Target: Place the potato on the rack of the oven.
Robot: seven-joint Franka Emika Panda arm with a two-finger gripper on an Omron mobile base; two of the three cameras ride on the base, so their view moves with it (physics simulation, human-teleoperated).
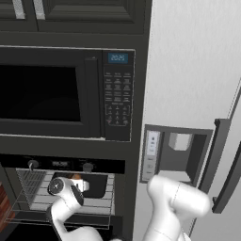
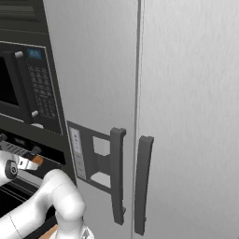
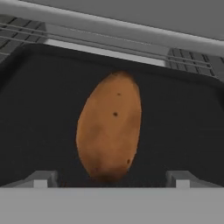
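Hand view: the potato [image 3: 109,127] lies dead ahead of the claw [image 3: 110,180], long axis running up the frame, over the black tray [image 3: 39,113] on the oven rack [image 3: 188,59]. Fingertips [image 3: 40,179] stand wide apart at the potato's near end; whether they touch it cannot be told.

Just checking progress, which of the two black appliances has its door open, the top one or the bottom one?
The bottom one, the oven: its rack shows; the keypad microwave is closed.

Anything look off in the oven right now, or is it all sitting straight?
Nothing spilled or damaged. One thing stands out: the potato is over the flat black tray, not the bare wires of the rack. The gripper has a finger on each side of it, apparently clear of it.
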